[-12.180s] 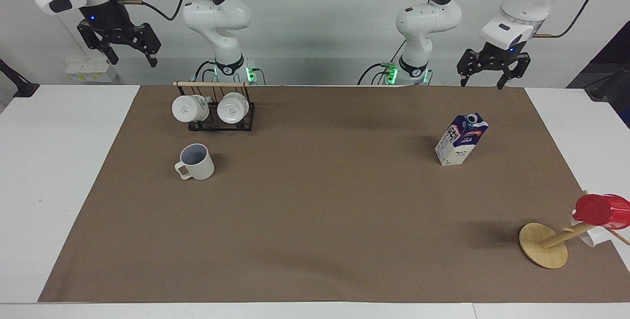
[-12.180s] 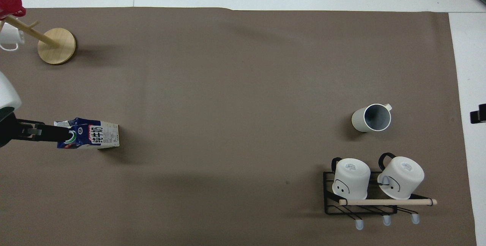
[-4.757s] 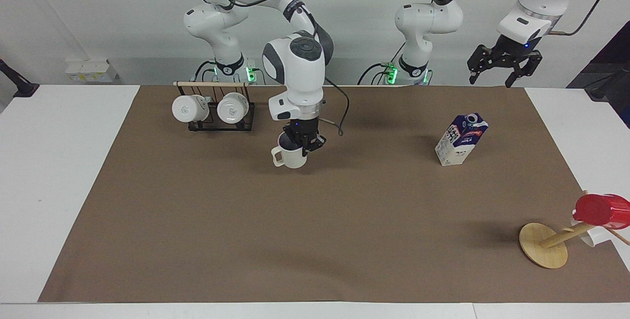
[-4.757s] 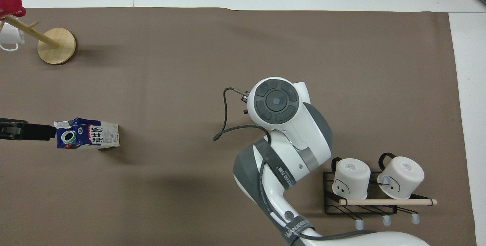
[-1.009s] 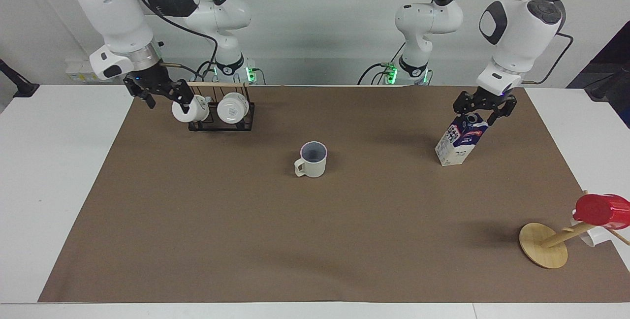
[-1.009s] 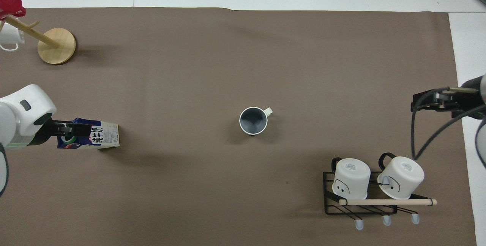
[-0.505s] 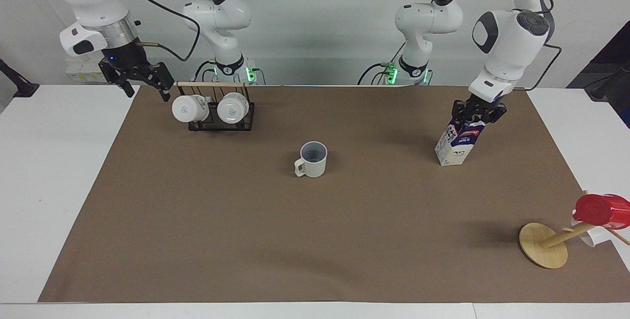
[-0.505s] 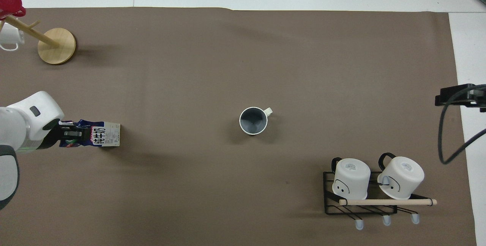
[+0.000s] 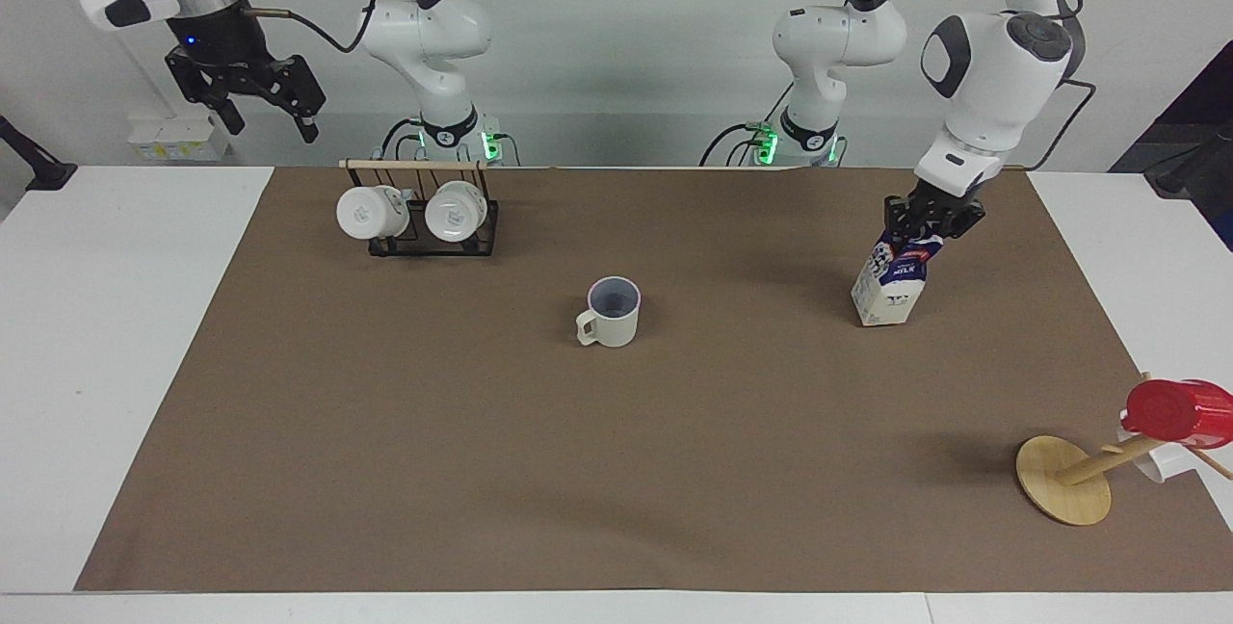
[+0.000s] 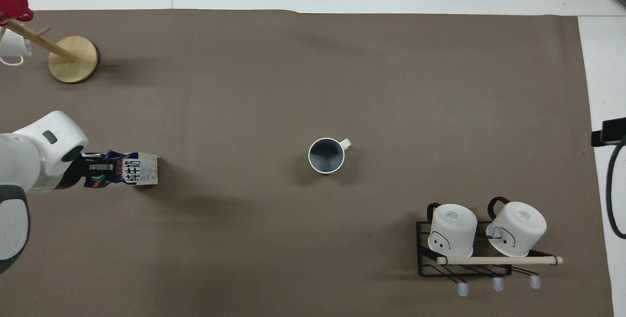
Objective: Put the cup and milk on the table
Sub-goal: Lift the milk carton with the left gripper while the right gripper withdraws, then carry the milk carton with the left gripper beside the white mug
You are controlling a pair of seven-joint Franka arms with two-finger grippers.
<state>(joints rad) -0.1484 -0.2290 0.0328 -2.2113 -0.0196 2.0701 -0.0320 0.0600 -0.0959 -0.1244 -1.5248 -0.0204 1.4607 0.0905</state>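
**Observer:** Where's the milk from where you sit?

**Operator:** I see the milk (image 9: 890, 282) standing on the brown sheet (image 9: 616, 431) toward the left arm's end of the counter (image 9: 116, 335). My left hand (image 9: 931, 219) is down on its gabled top — fingers pinched onto the dark blue upper part, so it's gripping the carton. The carton leans a little, and I can't tell whether its base rests flat on the sheet.

**Observer:** And the cup?

**Operator:** The cup (image 9: 613, 312) sits upright near the middle of the sheet, well apart from the milk, with its handle turned toward the right arm's end of the counter. Nothing is touching it.

**Observer:** What's your right arm doing?

**Operator:** It waits. My right hand (image 9: 246, 90) hangs high over the right arm's end of the counter, its fingers spread and holding nothing.

**Observer:** Anything else down there?

**Operator:** A black wire rack (image 9: 433, 224) with a wooden rod holds two glossy white mugs (image 9: 371, 212) on their sides — it's nearer to the robots than the cup. At the left arm's end, farther from the robots than the milk, a wooden stand (image 9: 1064, 480) carries a red cup (image 9: 1177, 410).
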